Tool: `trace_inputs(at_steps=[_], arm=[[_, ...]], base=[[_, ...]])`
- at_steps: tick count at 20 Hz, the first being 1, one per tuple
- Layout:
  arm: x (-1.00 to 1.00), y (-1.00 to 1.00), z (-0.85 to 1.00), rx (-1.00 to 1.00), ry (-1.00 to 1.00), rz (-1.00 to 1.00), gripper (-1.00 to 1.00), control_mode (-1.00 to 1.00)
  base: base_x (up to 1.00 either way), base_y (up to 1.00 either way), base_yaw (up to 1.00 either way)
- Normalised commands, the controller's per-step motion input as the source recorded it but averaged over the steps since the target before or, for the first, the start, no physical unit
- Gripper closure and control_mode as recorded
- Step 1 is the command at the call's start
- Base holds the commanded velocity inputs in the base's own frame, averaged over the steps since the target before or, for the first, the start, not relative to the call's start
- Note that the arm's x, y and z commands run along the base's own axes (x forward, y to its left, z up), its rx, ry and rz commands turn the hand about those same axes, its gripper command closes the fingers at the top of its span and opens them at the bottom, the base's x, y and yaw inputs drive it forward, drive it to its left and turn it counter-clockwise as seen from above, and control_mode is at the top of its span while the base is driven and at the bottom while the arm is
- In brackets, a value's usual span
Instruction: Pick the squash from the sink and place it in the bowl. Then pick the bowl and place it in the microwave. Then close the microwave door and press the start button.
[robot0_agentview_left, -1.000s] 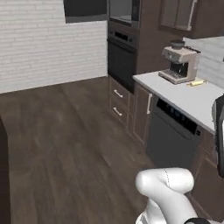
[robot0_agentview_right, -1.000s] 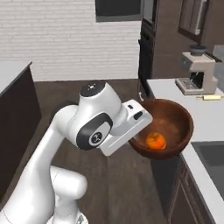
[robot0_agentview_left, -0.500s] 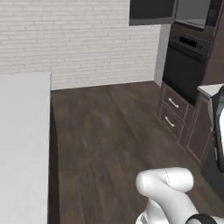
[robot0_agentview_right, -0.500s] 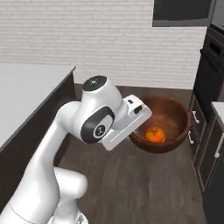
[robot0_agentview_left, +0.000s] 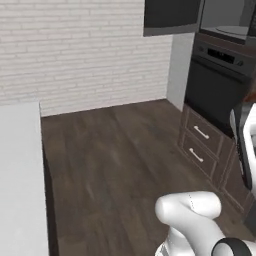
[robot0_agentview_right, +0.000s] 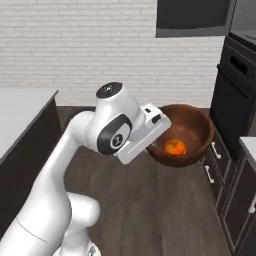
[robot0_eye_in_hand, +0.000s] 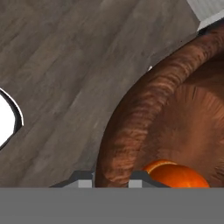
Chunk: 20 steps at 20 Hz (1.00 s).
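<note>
Right base view: bowl (robot0_agentview_right: 187, 134) upright, holding squash (robot0_agentview_right: 173, 147)

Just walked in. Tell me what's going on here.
The robot arm is carrying the bowl in the air over the wooden floor, with the gripper clamped on the bowl's rim. The squash is already lying inside the bowl. The microwave sits above the oven at the right, with its door swung open. The bowl is not yet inside it.
</note>
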Motion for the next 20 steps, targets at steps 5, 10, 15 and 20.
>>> trace_inputs(at_steps=[5,10,15,20], arm=[[0.0,0.0,0.0,0.0,0.0,0.0,1.0,1.0],[0.0,0.0,0.0,0.0,0.0,0.0,1.0,1.0],[0.0,0.0,0.0,0.0,0.0,0.0,1.0,1.0],[0.0,0.0,0.0,0.0,0.0,0.0,1.0,1.0]], base=[[0.84,0.48,-0.6],[0.91,0.46,-0.56],[1.0,0.52,-0.44],[1.0,0.64,-0.45]])
